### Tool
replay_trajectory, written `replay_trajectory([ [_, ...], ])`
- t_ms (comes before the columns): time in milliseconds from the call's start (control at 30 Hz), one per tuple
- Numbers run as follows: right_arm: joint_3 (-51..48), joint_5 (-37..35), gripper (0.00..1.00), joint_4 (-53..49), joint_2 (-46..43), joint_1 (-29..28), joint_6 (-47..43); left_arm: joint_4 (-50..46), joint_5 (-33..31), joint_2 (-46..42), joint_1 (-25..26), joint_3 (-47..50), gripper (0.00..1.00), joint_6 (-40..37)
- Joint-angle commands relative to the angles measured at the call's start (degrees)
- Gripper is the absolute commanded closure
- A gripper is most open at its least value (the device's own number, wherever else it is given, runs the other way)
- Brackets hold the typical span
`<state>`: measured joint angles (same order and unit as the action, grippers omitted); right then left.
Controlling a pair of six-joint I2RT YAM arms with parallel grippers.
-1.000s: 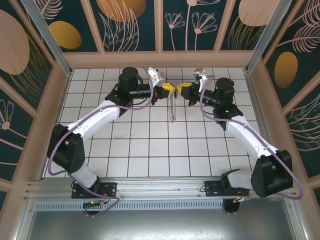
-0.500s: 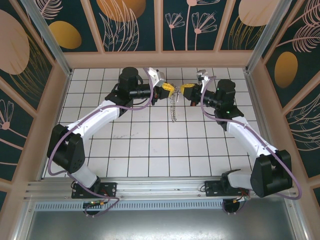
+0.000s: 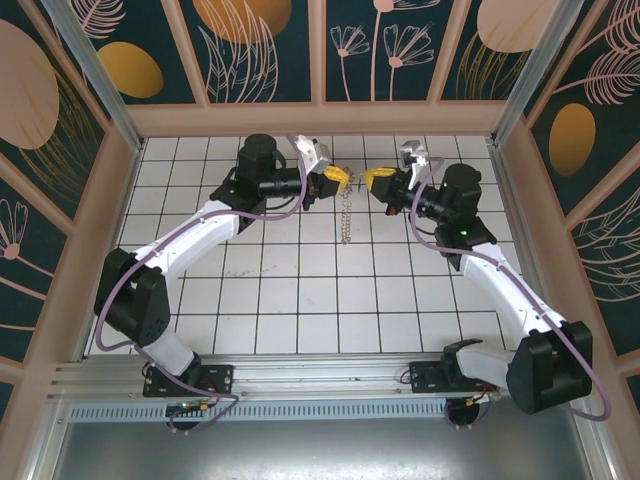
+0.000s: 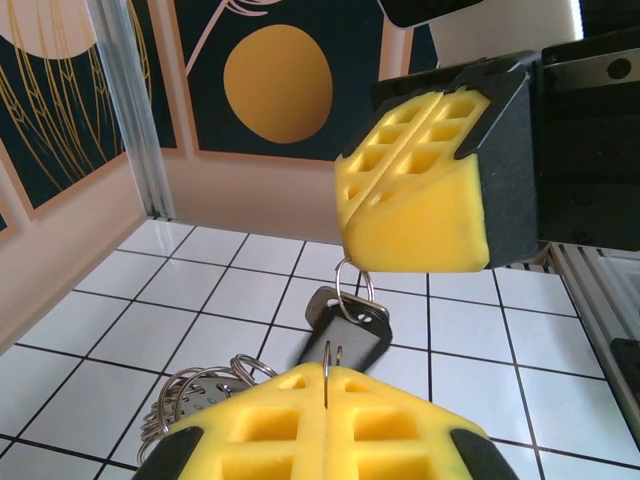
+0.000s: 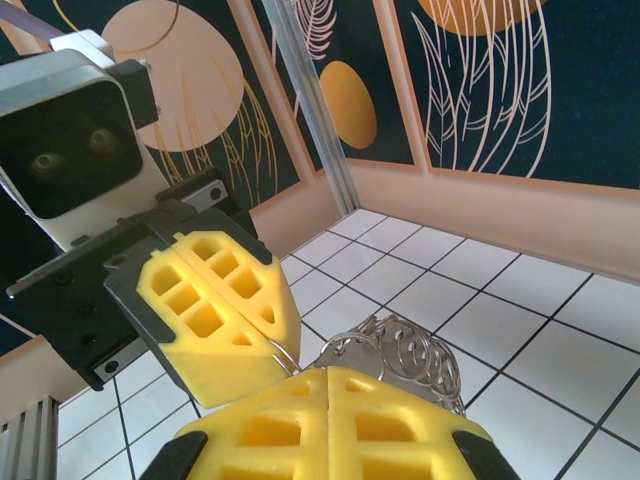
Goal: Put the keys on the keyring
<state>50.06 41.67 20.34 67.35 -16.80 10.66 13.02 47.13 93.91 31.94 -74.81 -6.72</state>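
The top camera looks steeply down from behind the arms over the white tiled worktop (image 3: 300,300). The wrist cameras face each other closely, sharing the grey ring-fringed keyring (image 4: 187,398).

Right gripper (image 5: 328,392): yellow foam pads pressed flat together, low in the foreground.
Left gripper (image 5: 225,300): faces it from the left, yellow pads likewise closed, with black housing and a grey camera block (image 5: 62,150) above.
Keyring (image 5: 400,350): a bunch of silvery wire coils just behind the right pads. One thin loop reaches the lower corner of the left pads and seems to be pinched there.
White tiled table (image 5: 520,310): runs back to its far edge.
Patterned wall (image 5: 480,90): dark panels with orange discs, standing along that edge.
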Motion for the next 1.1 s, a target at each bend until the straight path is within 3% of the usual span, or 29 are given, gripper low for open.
replay_trajectory([
  [0,-1.01,0.57,1.00,-0.16,-1.25,0.03,0.42,0.48,-0.18,0.25,0.41,-2.23,1.00,-1.31],
  [400,-13.02,-6.24,1.00,-3.56,-5.13,-0.21,5.30,3.40,-5.35,-6.15,0.40,5.08,1.00,-0.21],
  [667,-20.56,-16.27,1.00,-10.39,-5.30,-2.44,9.36,6.65,-5.99,-9.42,0.40,9.08,1.00,2.65],
  [1067,-20.00,-32.79,1.00,-17.95,2.13,-10.86,8.86,8.87,-6.34,-12.19,0.36,12.08,1.00,4.05],
])
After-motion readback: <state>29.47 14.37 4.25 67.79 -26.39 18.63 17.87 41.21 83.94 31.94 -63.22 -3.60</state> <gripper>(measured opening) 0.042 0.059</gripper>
